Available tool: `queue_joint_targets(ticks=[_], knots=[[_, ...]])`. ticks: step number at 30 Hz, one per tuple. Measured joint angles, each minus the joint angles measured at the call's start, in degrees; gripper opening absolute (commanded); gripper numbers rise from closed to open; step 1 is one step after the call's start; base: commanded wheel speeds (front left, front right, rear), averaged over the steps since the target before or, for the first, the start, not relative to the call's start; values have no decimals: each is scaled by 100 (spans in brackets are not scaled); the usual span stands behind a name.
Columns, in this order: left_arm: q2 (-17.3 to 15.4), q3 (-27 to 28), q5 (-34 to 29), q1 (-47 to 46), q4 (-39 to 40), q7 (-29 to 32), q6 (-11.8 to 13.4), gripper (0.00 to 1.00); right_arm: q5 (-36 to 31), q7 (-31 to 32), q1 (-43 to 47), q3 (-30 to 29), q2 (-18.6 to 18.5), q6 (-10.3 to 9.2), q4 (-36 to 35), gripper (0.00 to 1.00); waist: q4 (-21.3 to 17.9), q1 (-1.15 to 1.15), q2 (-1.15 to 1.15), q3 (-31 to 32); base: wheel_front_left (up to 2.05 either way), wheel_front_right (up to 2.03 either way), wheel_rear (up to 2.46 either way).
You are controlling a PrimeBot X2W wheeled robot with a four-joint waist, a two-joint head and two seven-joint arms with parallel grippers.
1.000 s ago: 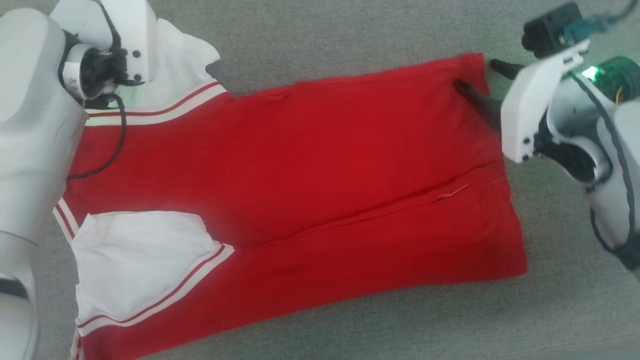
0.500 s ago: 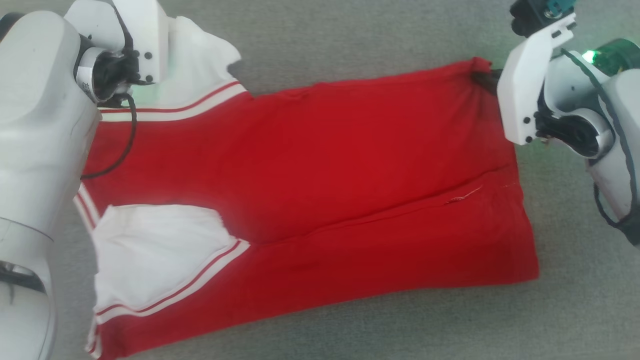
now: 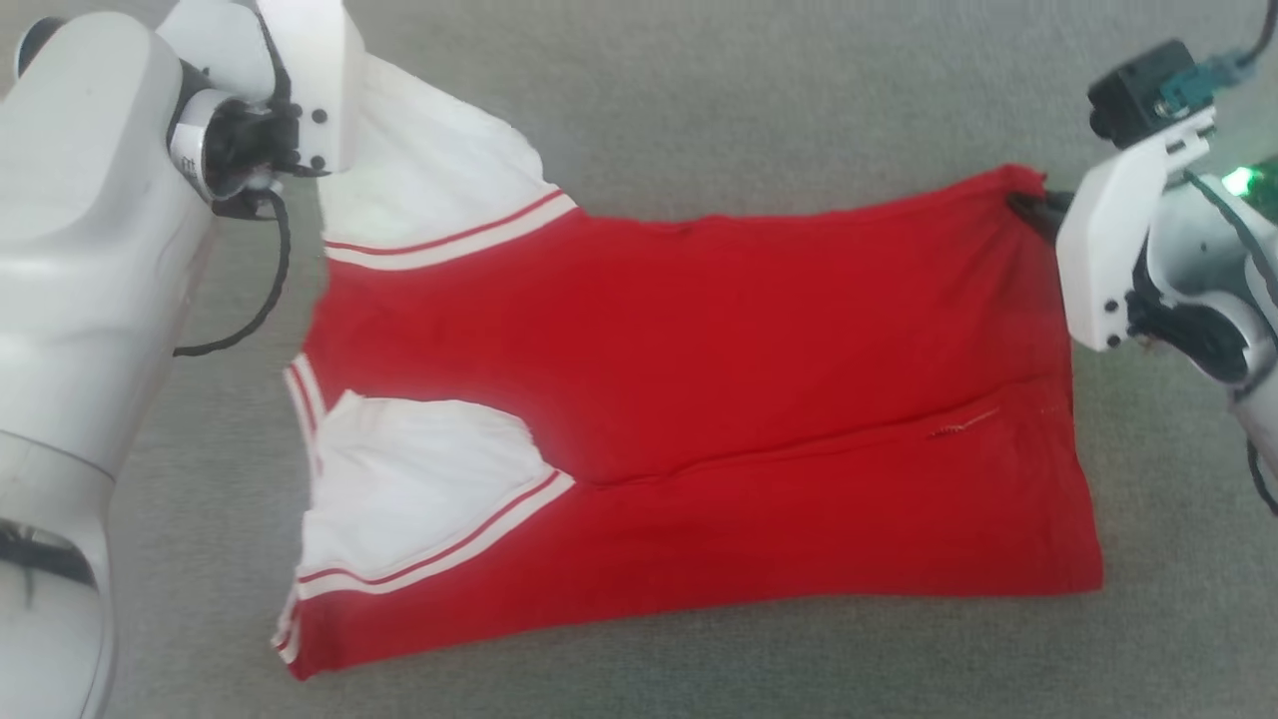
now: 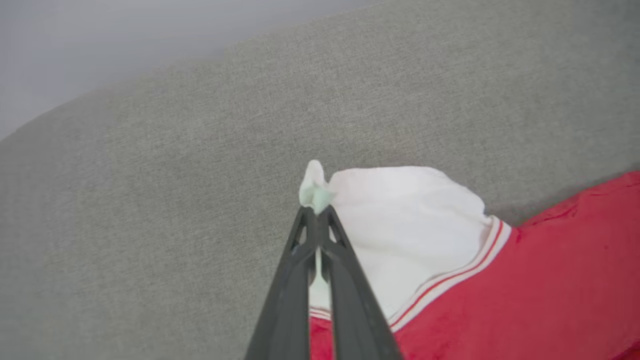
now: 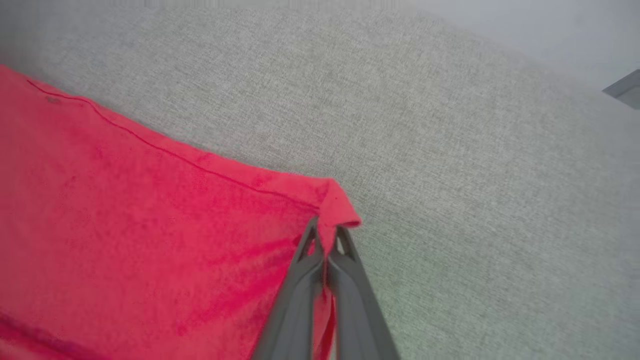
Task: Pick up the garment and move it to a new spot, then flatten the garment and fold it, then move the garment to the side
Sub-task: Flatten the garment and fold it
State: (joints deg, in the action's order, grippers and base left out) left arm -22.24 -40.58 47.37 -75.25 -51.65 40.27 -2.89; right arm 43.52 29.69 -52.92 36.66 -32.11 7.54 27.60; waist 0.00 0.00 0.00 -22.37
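Grey surface (image 3: 699, 100); wrist reveals pinched garment (image 4: 400, 225).

in the head view the white wrist housings (image 3: 1098, 250) hide the fingers of the left gripper (image 4: 316, 212) and most of the right gripper (image 5: 327, 235), the garment (image 3: 699, 350) is cut off by the bottom edge of both wrist views, and the far edge of the grey surface (image 4: 175, 125) is blurred there.

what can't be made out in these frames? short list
- Head view: the left gripper, hidden behind its white wrist housing.
- Head view: the right gripper, mostly behind its wrist mount at a corner of the garment.
- Underside of the garment: covered by its own top layer, all views.
- Wrist views: most of the garment cut off by frame edges.
- Right wrist view: grey shape at the right edge, cut off and blurred.
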Motion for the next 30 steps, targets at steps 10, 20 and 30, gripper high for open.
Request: queue_joint_targets(ticks=[10, 20, 30], knots=[[-358, -104, 158, 739, 1321, 628, 412, 0, -32, 107, 912, -413, -393, 0, -790, 0, 380, 0, 0, 636, 0, 0, 0], [-1177, -131, 417, 2358, 3863, 1411, 1495, 0, -81, 653, 2462, -1128, -740, 0, -1912, 0, 650, 0, 0, 1033, 0, 0, 0], [-1745, -118, 656, 3944, 5417, 1447, 2405, 0, -359, 1071, 3940, -2064, -554, 0, -2440, 0, 701, 0, 0, 1069, 0, 0, 0]])
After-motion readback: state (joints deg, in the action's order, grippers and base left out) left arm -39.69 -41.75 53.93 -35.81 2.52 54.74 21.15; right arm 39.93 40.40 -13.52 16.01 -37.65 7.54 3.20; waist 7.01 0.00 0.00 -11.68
